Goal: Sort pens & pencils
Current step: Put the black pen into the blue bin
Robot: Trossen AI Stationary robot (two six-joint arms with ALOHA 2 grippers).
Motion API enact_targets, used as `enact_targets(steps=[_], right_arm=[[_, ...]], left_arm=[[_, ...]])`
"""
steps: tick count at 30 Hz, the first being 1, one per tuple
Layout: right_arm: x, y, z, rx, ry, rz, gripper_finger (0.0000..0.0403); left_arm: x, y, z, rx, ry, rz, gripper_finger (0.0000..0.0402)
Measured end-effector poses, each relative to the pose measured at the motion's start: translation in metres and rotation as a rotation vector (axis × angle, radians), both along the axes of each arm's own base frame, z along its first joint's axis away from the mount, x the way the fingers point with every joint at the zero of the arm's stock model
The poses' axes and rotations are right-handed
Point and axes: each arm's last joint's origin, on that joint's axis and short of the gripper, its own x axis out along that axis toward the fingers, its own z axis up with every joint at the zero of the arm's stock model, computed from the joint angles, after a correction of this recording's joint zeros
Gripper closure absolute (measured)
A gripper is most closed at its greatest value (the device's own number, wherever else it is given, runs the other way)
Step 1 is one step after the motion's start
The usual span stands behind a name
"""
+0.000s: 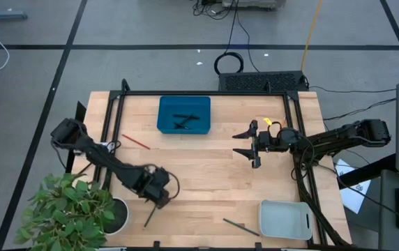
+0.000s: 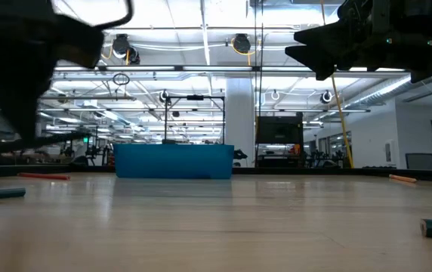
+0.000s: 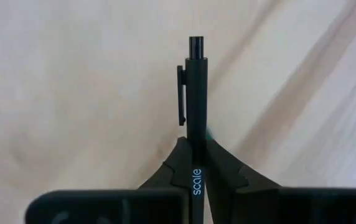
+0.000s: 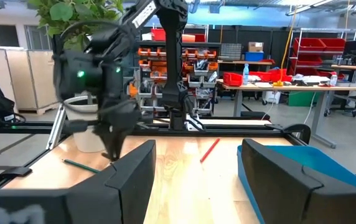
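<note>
The left jaws pinch a black pen low on its barrel; its clip end sticks out well ahead of the tips, over the bare surface. With so thin a barrel in so narrow a bite, the pen could pivot or slide out when lifted, and a tilted pen may catch the rim of the blue tray, which sits well beyond these jaws. A red pencil lies between the two. The right jaws hang wide and empty above the surface, with a green pencil and a pale tray well to one side of them.
</note>
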Motion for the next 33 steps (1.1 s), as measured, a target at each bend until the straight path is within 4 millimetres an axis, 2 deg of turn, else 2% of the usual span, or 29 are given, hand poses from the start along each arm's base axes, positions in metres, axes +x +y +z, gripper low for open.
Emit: enact_targets(steps=[6, 16, 23, 26, 33], right_arm=[[0.000, 0.000, 0.000, 0.000, 0.000, 0.000, 0.0177], [0.000, 0.000, 0.000, 0.000, 0.003, 0.000, 0.0177], [0.000, 0.000, -0.001, 0.000, 0.010, 0.000, 0.0177], [0.000, 0.000, -0.001, 0.000, 0.010, 0.000, 0.0177], [0.000, 0.000, -0.001, 0.000, 0.011, 0.000, 0.0177]], left_arm=[[0.013, 0.032, 0.023, 0.186, -0.172, -0.086, 0.0384], [0.071, 0.094, 0.055, 0.410, -0.583, -0.317, 0.0384], [0.089, 0.132, 0.078, 0.622, -0.800, -0.360, 0.0384], [0.089, 0.146, 0.077, 0.630, -0.925, -0.376, 0.0384], [0.070, 0.170, 0.050, 0.601, -1.108, -0.345, 0.0384]])
